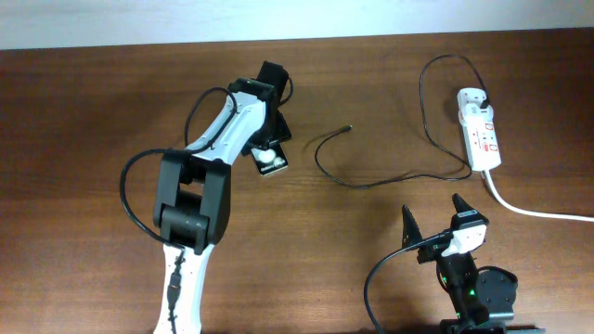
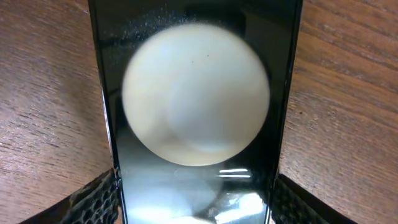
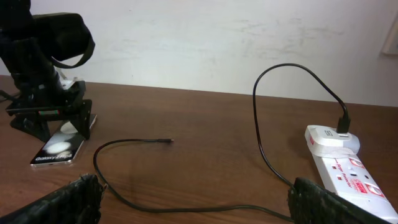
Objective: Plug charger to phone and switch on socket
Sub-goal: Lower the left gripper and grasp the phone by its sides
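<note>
Dark brown wooden counter [image 1: 93,111] carries everything. White elongated power-strip socket [image 1: 481,130] lies far right, long axis approx near–far, w/ thick white cord [image 1: 538,211] trailing off right. A black plug [image 1: 484,96] is already seated at its far end; switch state too small to tell. Flat black rectangular phone [image 1: 270,160] lies flat left of centre, long axis roughly near–far, w/ left fingers [image 2: 93,196] clenched on its two long edges from above. Long thin black charger cable [image 1: 371,184] loops from plug leftward across mid-counter. Its small connector tip [image 1: 348,128] rests free, right of phone and apart from it, last stretch pointing far-right, i.e. away from phone. Right fingers [image 1: 409,223] are spread wide, holding nothing, near right; tip sits far-left of them, well apart. Left arm is nearer tip but busy w/ phone, so prob. right arm must reach far-left and turn tip round.
</note>
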`<state>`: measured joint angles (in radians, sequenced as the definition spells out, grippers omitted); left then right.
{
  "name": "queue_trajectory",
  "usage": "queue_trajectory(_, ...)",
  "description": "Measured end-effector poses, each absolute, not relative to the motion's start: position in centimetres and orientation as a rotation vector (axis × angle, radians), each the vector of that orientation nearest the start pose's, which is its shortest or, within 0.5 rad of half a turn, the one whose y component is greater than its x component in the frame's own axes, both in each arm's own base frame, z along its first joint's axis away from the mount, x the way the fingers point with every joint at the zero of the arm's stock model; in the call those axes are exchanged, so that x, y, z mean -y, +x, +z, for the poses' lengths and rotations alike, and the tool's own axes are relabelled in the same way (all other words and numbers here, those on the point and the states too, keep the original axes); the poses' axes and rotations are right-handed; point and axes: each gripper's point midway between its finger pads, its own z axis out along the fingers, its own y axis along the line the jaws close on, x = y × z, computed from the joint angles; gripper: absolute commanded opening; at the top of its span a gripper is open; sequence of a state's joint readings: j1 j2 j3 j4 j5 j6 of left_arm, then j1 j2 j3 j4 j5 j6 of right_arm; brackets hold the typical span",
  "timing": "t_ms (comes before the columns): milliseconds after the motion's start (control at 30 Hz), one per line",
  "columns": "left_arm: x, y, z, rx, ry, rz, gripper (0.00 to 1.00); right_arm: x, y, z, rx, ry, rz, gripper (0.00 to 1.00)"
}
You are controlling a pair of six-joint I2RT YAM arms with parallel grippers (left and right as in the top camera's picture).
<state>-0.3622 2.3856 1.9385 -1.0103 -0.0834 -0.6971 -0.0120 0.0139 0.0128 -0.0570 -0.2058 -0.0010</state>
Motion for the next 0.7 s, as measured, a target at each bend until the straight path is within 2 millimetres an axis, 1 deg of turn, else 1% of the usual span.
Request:
queue_trajectory(100,16.5,44.6,0.2,-3.071,-0.528,0.007,0.54,-3.2,24.3,16.3,-1.623,-0.149,0.158,0.99)
queue_trajectory(233,16.6,43.1,0.6,-3.171,-0.540,0.047,0.55,-3.2,24.3,16.3,-1.623,-0.149,0.158,0.99)
queue_trajectory(400,16.7,43.4,1.0,-3.161,-0.536,0.051,0.56,-3.2,24.3,16.3,-1.623,-0.149,0.157,0.99)
queue_trajectory(433,16.6,43.4,1.0,-3.160,-0.536,0.053,0.56,-3.2,24.3,16.3,-1.623,-0.149,0.158,0.99)
queue_trajectory(467,16.6,43.4,1.0,-3.159,-0.536,0.055,0.60,-3.2,24.3,16.3,-1.623,-0.150,0.158,0.98)
queue_trajectory(567,16.4,43.5,1.0,-3.146,-0.526,0.086,0.61,-3.2,24.3,16.3,-1.623,-0.149,0.158,0.99)
queue_trajectory(633,16.7,44.2,0.7,-3.111,-0.502,0.104,0.63,-3.2,24.3,16.3,-1.623,-0.149,0.158,0.99)
queue_trajectory(667,17.0,44.1,0.4,-3.102,-0.486,0.111,0.66,-3.2,24.3,16.3,-1.623,-0.148,0.158,0.99)
queue_trajectory(700,17.1,44.1,0.3,-3.094,-0.477,0.109,0.72,-3.2,24.3,16.3,-1.623,-0.149,0.158,0.99)
